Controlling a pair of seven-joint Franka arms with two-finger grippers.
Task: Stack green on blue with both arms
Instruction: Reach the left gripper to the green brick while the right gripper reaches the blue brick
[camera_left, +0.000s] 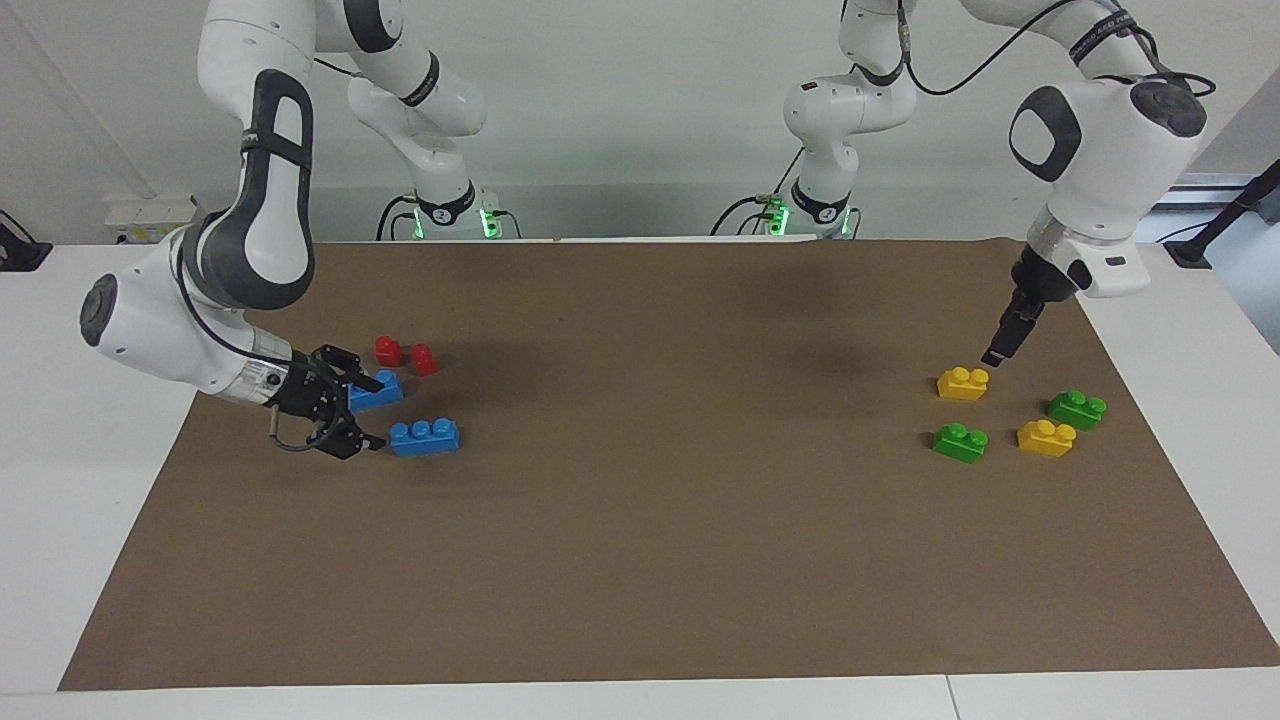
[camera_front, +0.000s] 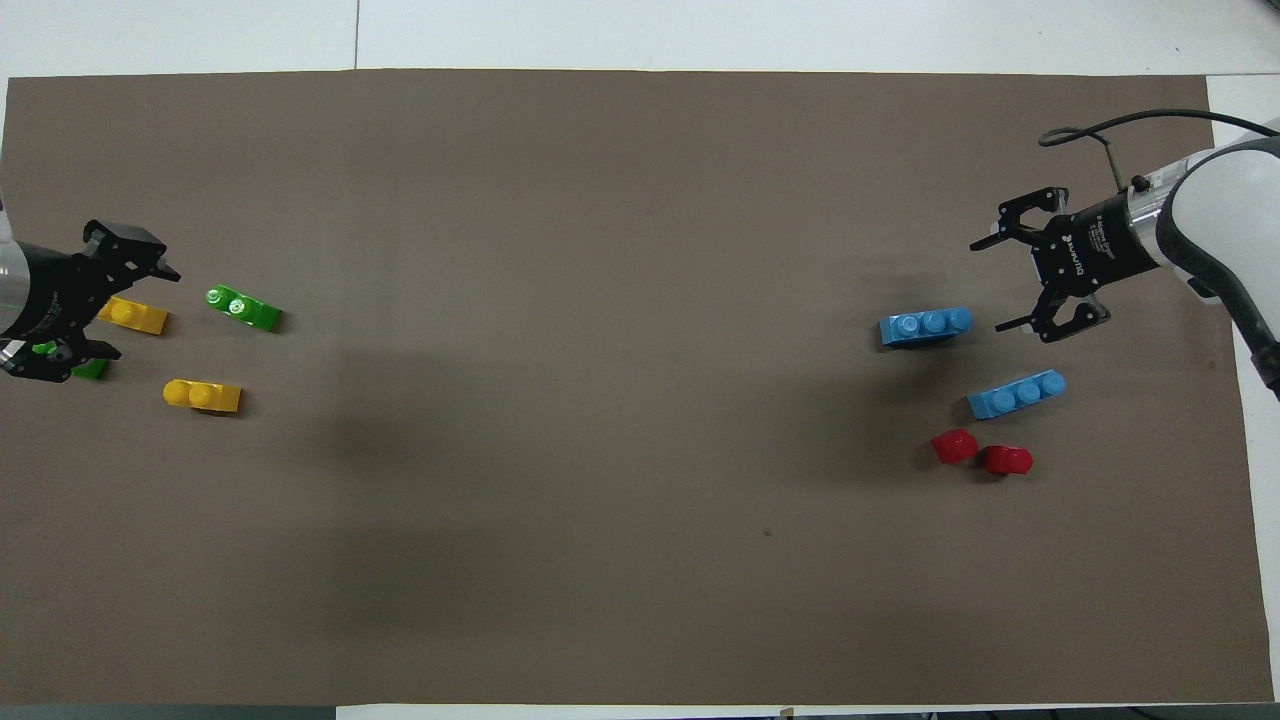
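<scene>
A: Start at the right arm's end of the worktop (camera_left: 640, 560). Your right pincer (camera_left: 365, 412) hangs tilted well above the worktop, fingers spread wide and empty, near the farther blue brick (camera_left: 425, 437).

B: What does the overhead view add?

A: It shows you the gap: the right pincer (camera_front: 1010, 282) opens toward that blue brick (camera_front: 925, 326) without touching it. The nearer blue brick (camera_front: 1016, 393), complete from above, is half hidden by the fingers in the facing view. Two red pieces (camera_left: 405, 354) sit nearer the robots, beside it.

B: And the left arm's end?

A: Your left pincer (camera_left: 995, 355) hangs point-down over the yellow and green bricks; from that side you cannot tell whether it is open. From above, the left pincer (camera_front: 125, 310) shows spread fingers holding nothing. There it covers part of the farther yellow brick (camera_front: 133, 316) and most of one green brick (camera_front: 85, 368). The facing view shows that green brick (camera_left: 1077, 409) whole, with the other green brick (camera_left: 960, 442) and the farther yellow brick (camera_left: 1046, 438) beside it, farther from the robots.
</scene>
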